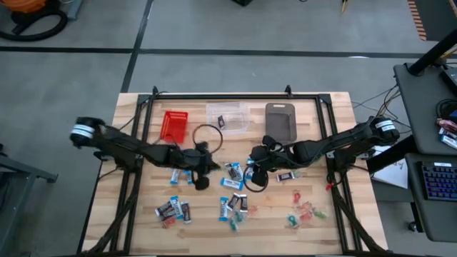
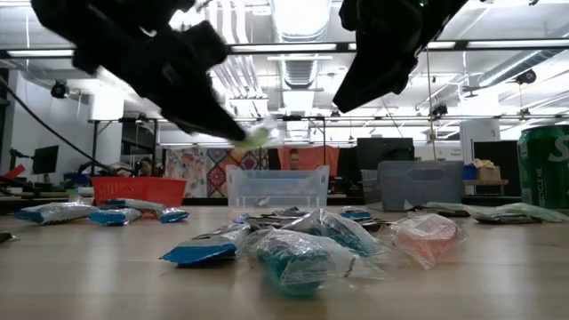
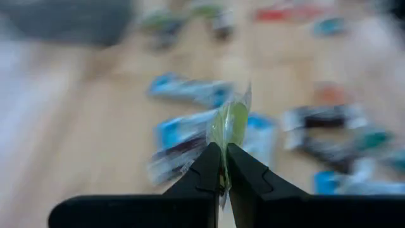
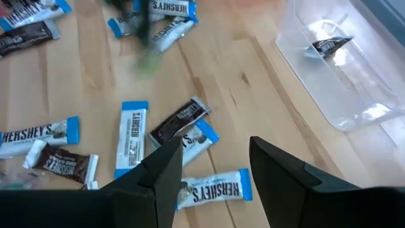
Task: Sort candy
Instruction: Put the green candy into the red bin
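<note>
While right tool (image 4: 212, 171) gapes, left tool (image 3: 223, 166) pinches green candy (image 3: 231, 123).

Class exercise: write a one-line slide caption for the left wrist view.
Left gripper shut on a green wrapped candy, lifted above blue-and-white candies scattered on the wooden table.

Blue-and-white and dark brown candy (image 4: 131, 143) on pale wood table (image 4: 253, 101); red bin (image 1: 173, 126), clear bin (image 1: 228, 118), grey bin (image 1: 280, 121).
</note>
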You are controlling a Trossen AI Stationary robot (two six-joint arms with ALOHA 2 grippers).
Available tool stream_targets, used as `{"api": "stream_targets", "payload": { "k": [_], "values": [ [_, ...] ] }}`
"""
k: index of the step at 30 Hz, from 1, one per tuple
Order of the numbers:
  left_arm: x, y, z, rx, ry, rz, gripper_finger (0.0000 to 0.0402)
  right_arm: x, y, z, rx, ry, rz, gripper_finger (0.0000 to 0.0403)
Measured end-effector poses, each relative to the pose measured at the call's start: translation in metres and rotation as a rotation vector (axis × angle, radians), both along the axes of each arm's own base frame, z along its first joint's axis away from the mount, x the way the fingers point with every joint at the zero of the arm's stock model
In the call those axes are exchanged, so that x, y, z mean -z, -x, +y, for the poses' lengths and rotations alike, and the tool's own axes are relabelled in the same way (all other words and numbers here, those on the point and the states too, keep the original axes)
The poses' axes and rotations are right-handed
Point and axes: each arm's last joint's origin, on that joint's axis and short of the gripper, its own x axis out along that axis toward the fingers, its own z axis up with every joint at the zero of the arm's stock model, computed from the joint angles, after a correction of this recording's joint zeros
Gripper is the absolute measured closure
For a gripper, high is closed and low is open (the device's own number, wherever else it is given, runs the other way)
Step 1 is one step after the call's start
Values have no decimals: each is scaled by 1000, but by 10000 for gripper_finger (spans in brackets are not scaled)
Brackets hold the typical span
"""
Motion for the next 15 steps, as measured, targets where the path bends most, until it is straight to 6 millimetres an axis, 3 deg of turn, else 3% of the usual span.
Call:
{"api": "stream_targets", "payload": {
  "k": [4,9,12,15],
  "values": [
    [-18,40,23,-353,-116,131,400,-1,-1,0,0,-4,-23,232],
    [-28,92,55,-855,-33,202,401,-4,-4,1,-3,-9,-68,232],
    [-28,111,67,-1008,7,257,401,-5,-6,1,-5,-10,-85,232],
    [-29,115,74,-1041,1,266,401,-6,-6,1,-6,-11,-94,232]
  ]
}}
